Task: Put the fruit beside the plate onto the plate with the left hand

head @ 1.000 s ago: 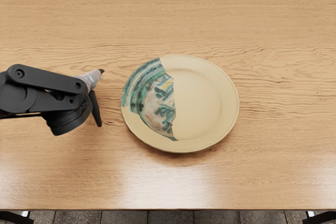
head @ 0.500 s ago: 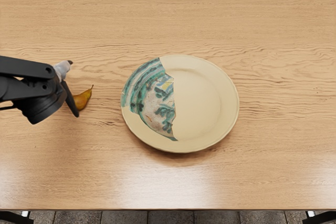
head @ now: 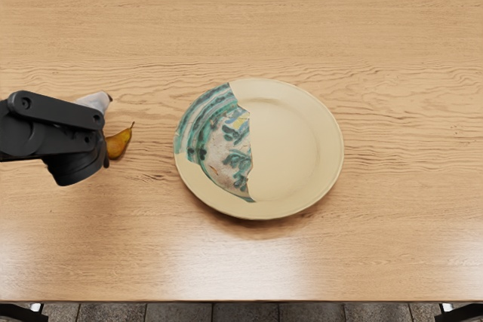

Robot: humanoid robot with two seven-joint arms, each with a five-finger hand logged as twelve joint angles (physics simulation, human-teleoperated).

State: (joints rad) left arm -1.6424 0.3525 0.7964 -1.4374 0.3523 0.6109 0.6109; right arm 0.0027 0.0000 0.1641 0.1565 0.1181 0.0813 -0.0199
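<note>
Head view, looking down at a slant on a wooden counter (head: 339, 35) with a pale, strongly figured grain running from side to side.

A round plate (head: 302, 141) lies flat near the middle of the counter. Most of its face is plain cream. A segment on its left side carries a green and teal pattern with a little yellow, and this segment ends in a jagged edge running down the plate. Nothing rests on the plate.

The fruit (head: 118, 143) lies on the counter to the left of the plate, near its rim but clearly apart from it. It is small and yellow-brown, rounded at the left, and narrows to a thin stem end pointing up and to the right. Its left part is hidden behind the hand.

The left hand (head: 79, 148) enters on a black arm from the picture's left edge and sits over the counter just beside the fruit, overlapping the fruit's left side in this view. The dark body of the hand hides the contact area, so it cannot be told whether the hand is open or closed, or whether it has any hold on the fruit.

A dark band lies beyond the counter's far edge, and grey floor shows below its near edge.
</note>
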